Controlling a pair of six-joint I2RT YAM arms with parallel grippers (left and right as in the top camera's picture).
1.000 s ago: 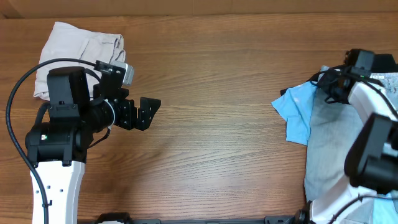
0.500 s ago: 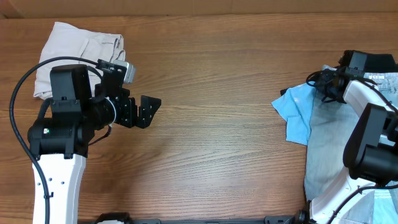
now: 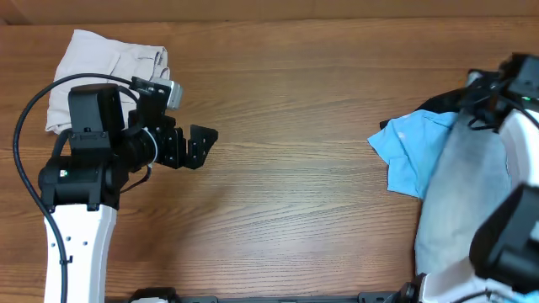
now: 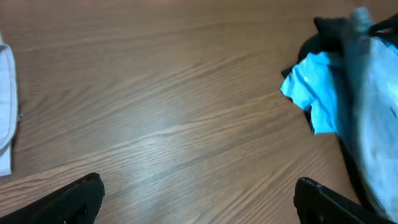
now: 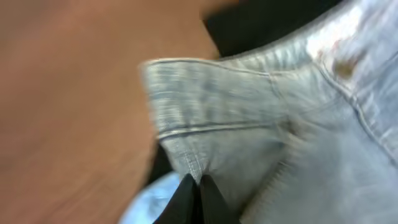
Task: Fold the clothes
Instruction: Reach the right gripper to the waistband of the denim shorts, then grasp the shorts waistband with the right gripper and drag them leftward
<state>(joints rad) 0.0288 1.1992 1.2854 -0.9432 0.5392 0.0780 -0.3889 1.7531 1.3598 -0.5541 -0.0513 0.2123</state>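
Observation:
The light-blue denim shorts [image 3: 463, 198] hang stretched at the right edge, over the sky-blue T-shirt [image 3: 408, 143] and a black garment [image 3: 445, 101]. My right gripper [image 5: 196, 186] is shut on an edge of the denim shorts [image 5: 249, 118] and holds it up; in the overhead view the arm is at the far right [image 3: 509, 80]. My left gripper [image 3: 202, 145] is open and empty over bare table at the left. The left wrist view shows the T-shirt [image 4: 314, 84] and the denim [image 4: 370, 106] far off. Folded beige shorts [image 3: 105, 63] lie at the back left.
The wooden table [image 3: 295, 168] spans the view. The left arm's black cable [image 3: 34, 118] loops over the beige shorts' corner. A white cloth edge [image 4: 6, 106] shows at the left of the left wrist view.
My right gripper has moved right and up with the denim shorts, lifting and stretching them over the T-shirt. The left arm has barely moved.

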